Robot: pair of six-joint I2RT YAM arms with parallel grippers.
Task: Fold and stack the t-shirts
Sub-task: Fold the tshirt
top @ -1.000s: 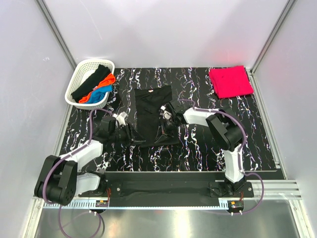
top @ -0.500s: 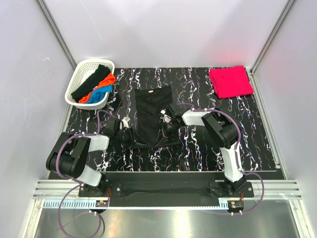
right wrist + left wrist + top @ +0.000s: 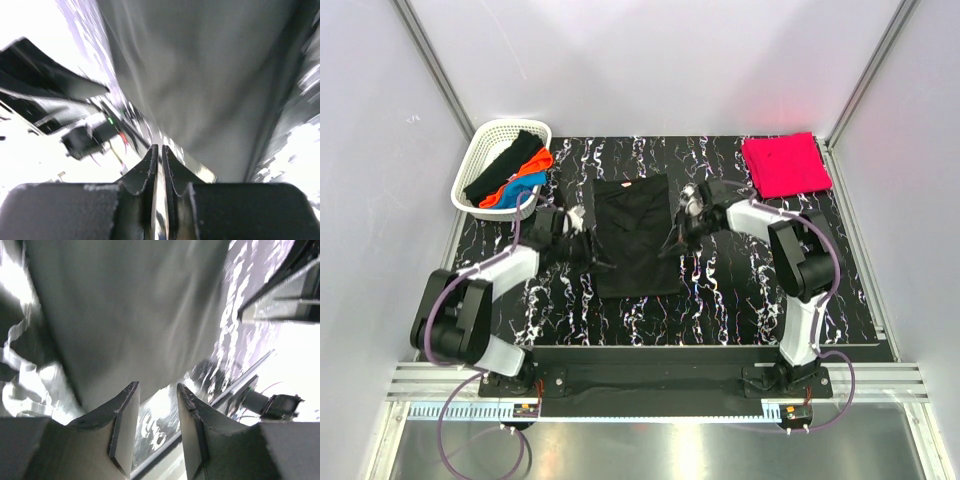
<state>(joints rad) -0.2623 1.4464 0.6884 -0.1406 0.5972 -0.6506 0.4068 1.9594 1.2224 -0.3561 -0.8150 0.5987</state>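
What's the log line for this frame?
step: folding black t-shirt | left pincer: open, shirt's left edge | right pincer: shut, right edge | red t-shirt: folded, far-right

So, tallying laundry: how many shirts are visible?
5: big black shirt mid-table; red shirt folded far right; bunched black shirt, orange shirt and blue shirt in the basket, which may hide more.

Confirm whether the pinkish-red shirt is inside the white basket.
No, the pinkish-red shirt lies folded at the far right corner of the table, well apart from the white basket at the far left.
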